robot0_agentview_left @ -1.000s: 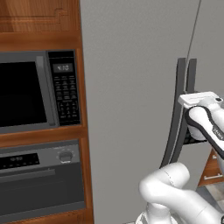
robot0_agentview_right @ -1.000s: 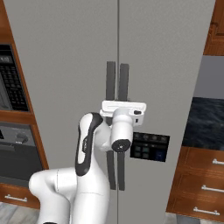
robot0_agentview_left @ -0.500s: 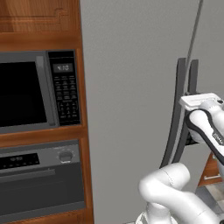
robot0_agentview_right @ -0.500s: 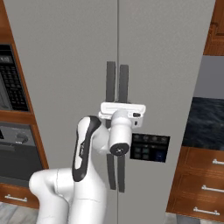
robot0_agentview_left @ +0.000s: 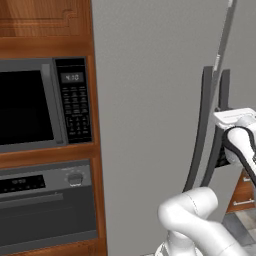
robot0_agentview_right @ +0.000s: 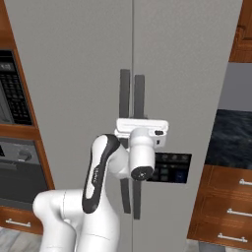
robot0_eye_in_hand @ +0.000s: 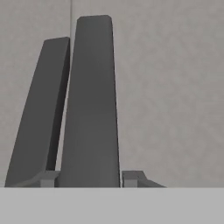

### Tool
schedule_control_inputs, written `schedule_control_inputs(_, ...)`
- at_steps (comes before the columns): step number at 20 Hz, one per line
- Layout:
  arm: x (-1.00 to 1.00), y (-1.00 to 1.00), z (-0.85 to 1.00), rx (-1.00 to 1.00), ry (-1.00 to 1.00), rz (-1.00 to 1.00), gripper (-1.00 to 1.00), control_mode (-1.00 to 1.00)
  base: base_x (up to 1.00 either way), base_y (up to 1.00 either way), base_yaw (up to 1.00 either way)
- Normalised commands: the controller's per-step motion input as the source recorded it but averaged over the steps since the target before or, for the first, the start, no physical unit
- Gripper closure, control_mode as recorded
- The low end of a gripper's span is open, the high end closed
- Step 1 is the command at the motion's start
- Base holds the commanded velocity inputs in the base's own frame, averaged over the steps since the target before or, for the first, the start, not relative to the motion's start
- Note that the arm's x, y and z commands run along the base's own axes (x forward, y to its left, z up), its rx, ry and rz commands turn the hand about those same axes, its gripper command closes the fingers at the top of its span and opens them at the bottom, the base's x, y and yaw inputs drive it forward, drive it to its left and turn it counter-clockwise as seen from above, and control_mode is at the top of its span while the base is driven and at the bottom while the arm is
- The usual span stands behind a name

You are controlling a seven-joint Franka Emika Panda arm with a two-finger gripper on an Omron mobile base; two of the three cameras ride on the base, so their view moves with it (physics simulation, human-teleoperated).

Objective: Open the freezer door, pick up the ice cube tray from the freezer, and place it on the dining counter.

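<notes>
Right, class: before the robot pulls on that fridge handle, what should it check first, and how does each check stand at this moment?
1. Bar handle sits between the fingertips of the gripper: ok.
2. Grip is firm on the bar handle: cannot tell; the tips sit close on both sides, but contact is unclear.
3. Doors are shut and flush at the door seam: not ok; the right door already stands slightly open.
4. This handle belongs to the freezer side: cannot tell.
5. Swing path is free: cannot tell; the arm stands low in front of the doors.
</notes>
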Motion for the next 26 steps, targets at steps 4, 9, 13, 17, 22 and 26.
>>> schedule_control_inputs(4, -0.23, -0.44, 0.0, 0.0, 0.0, 0.04, 1.0, -1.0, 0.0, 0.0, 0.0)
schedule_control_inputs(9, -0.14, -0.43, 0.0, 0.0, 0.0, 0.02, 1.0, -1.0, 0.0, 0.0, 0.0)
schedule_control_inputs(13, -0.13, -0.4, 0.0, 0.0, 0.0, 0.0, 1.0, -1.0, 0.0, 0.0, 0.0)
schedule_control_inputs(17, -0.32, -0.5, 0.03, 0.0, 0.0, 0.0, 1.0, -1.0, 0.0, 0.0, 0.0)
schedule_control_inputs(22, -0.41, -0.47, 0.07, 0.0, 0.0, 0.0, 1.0, -1.0, 0.0, 0.0, 0.0)
schedule_control_inputs(26, -0.49, -0.46, 0.09, 0.0, 0.0, 0.01, 1.0, -1.0, 0.0, 0.0, 0.0)
